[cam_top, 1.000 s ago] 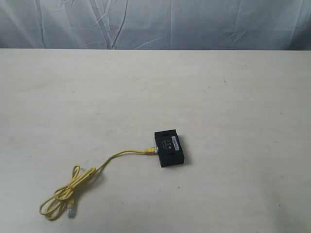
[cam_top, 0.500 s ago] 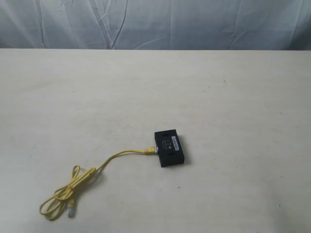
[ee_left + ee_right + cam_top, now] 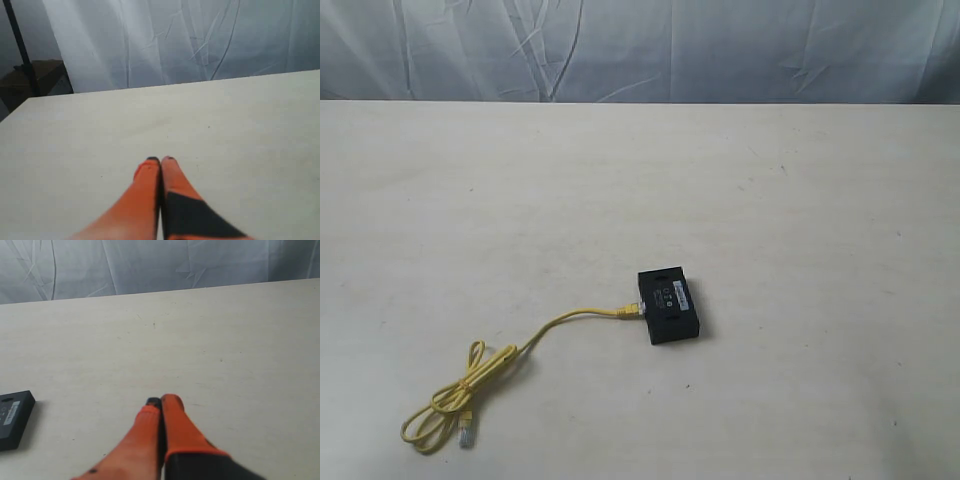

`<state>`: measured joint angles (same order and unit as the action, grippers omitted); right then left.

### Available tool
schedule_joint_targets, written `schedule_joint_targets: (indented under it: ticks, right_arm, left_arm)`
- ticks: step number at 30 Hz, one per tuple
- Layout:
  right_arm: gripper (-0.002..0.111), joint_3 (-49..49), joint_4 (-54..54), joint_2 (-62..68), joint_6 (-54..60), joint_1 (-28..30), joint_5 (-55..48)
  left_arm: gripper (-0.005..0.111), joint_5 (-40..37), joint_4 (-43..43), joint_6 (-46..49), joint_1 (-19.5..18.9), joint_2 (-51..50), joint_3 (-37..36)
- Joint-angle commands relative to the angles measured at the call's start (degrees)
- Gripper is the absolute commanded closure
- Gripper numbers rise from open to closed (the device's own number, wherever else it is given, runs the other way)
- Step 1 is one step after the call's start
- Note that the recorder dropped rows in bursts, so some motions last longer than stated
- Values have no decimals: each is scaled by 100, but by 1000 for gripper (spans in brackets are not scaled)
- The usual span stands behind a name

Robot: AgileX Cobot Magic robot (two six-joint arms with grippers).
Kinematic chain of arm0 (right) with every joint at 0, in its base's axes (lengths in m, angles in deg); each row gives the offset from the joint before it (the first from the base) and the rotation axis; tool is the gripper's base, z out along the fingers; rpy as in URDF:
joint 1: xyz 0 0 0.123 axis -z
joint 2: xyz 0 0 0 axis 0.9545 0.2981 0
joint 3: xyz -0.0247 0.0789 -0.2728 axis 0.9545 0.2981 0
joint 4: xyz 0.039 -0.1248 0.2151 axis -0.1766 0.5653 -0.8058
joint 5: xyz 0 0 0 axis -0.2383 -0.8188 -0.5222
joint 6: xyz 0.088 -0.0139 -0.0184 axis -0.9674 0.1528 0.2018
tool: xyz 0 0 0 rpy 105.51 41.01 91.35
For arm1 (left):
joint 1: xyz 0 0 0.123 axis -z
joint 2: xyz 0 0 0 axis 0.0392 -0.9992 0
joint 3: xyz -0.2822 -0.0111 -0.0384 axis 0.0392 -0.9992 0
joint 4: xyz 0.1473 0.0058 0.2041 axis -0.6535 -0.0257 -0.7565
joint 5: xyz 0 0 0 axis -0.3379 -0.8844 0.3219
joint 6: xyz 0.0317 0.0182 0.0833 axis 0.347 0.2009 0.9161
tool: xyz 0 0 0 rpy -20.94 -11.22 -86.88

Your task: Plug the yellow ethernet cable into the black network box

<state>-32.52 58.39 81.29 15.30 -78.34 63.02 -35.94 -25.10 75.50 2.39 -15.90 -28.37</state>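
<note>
The black network box point(image 3: 670, 304) lies flat on the pale table point(image 3: 800, 200) in the exterior view. One plug of the yellow ethernet cable point(image 3: 560, 322) sits against the box's left side; I cannot tell how deep it goes. The cable runs left into a loose bundle, and its other clear plug point(image 3: 467, 431) lies free by the front edge. Neither arm appears in the exterior view. My left gripper point(image 3: 160, 160) is shut above bare table, holding nothing. My right gripper point(image 3: 161, 401) is also shut and empty, with a corner of the box point(image 3: 14, 417) off to one side.
A wrinkled pale curtain point(image 3: 640, 50) hangs behind the table's far edge. A dark stand and a shelf point(image 3: 30, 80) show beyond one table corner in the left wrist view.
</note>
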Motion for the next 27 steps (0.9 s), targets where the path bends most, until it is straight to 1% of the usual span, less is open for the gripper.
schedule_joint_targets:
  ticks: [1, 27]
  right_arm:
    - [109, 29, -23, -37, 41, 36, 53]
    - [109, 29, -23, -37, 41, 36, 78]
  left_arm:
    - [107, 22, -235, -654, -14, 37, -26]
    - [107, 22, -188, -763, -14, 37, -26]
